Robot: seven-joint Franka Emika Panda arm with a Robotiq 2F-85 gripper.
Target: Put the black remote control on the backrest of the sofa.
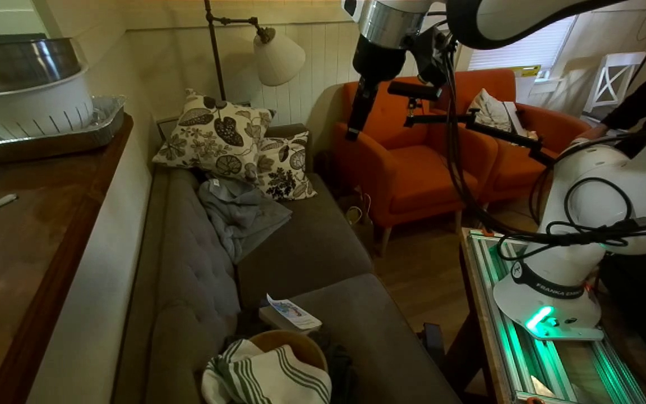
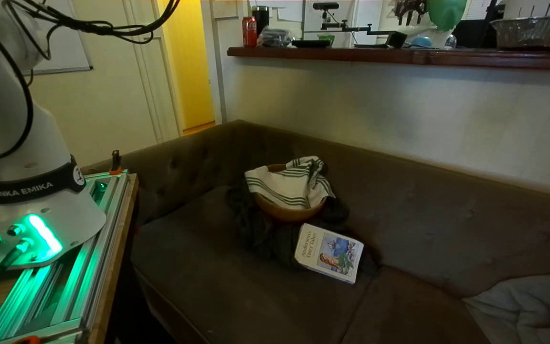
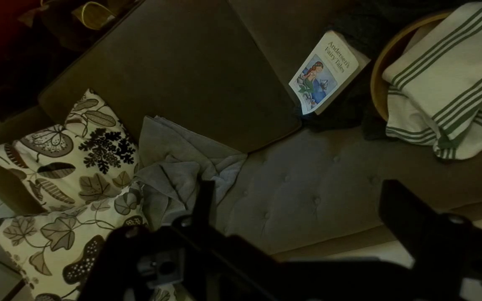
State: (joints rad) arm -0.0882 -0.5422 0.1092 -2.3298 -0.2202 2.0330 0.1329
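Gripper (image 3: 298, 192) up above the sofa (image 1: 328, 241), jaws spread wide, nothing between them, probably that high for clearance over its backrest (image 1: 188, 280); can't spot the remote in any view, maybe lost against the dark blanket (image 2: 268, 239) around the bowl (image 2: 282, 211) on the sofa.

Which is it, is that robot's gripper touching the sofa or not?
Apart. An exterior view shows it: the gripper hangs in the air, with wall and the edge of the nearer orange armchair visible between it and the sofa.

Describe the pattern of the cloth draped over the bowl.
Off-white cloth with green stripes, clearest in the wrist view.
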